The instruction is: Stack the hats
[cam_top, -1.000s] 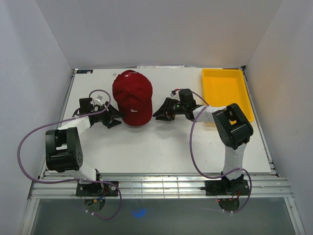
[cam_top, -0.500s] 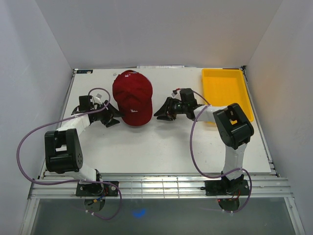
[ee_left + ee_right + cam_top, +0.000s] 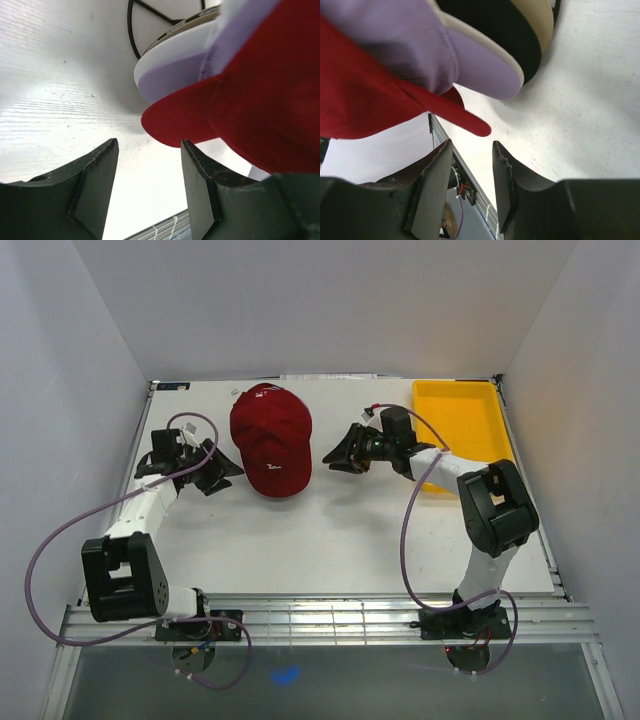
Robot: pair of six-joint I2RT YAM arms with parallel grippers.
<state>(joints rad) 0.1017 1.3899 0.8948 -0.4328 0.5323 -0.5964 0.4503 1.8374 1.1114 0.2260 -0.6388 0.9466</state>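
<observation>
Both spread and empty: left gripper [image 3: 228, 477], right gripper [image 3: 334, 462], either side of stacked hats [image 3: 270, 440]

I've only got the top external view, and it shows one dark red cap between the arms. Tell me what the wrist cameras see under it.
Observer: The left wrist view shows a lavender brim directly under the brim of the dark red cap.
Operator: Keep going. Report anything lower.
Observer: A white brim lies against the lavender one on the side away from the red, so it is a pile, not a single cap.
Operator: Check the fingers.
Observer: The left fingers and right fingers stand apart with nothing between them. The red brim sits just ahead of each pair, untouched.
</observation>
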